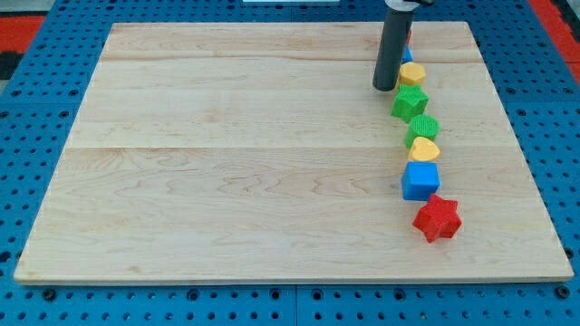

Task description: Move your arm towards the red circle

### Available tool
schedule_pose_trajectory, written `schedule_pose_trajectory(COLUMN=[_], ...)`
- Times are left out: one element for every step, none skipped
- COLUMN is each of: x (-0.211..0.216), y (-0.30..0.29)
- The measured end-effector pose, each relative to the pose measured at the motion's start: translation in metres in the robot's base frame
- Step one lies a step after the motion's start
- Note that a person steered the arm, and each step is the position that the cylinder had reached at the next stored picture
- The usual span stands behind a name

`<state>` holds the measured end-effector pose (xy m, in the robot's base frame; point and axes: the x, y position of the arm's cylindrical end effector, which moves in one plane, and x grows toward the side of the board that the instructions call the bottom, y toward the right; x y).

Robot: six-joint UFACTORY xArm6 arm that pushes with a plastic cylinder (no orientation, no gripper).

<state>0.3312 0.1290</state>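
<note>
My tip [385, 88], a bare rod tool holding nothing, rests on the surface [227, 163] just left of the column's top, where a red sliver, probably the red circle [408, 36], light, rigid, easily slid, peeks behind the rod.

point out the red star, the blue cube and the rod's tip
red star [438, 218], camera view, centre of its top face
blue cube [421, 176], camera view, its top face
my tip [385, 88], camera view, rod's very bottom end
</note>
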Motion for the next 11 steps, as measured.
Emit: schedule_pose_trajectory(x=[-0.002, -0.017, -0.041, -0.08, -0.117, -0.139, -0.14, -0.14, -0.139, -0.14, -0.126], y=[-0.012, -0.053, -0.061, -0.06, -0.044, -0.03, -0.027, -0.026, 0.009, 0.05, 0.072])
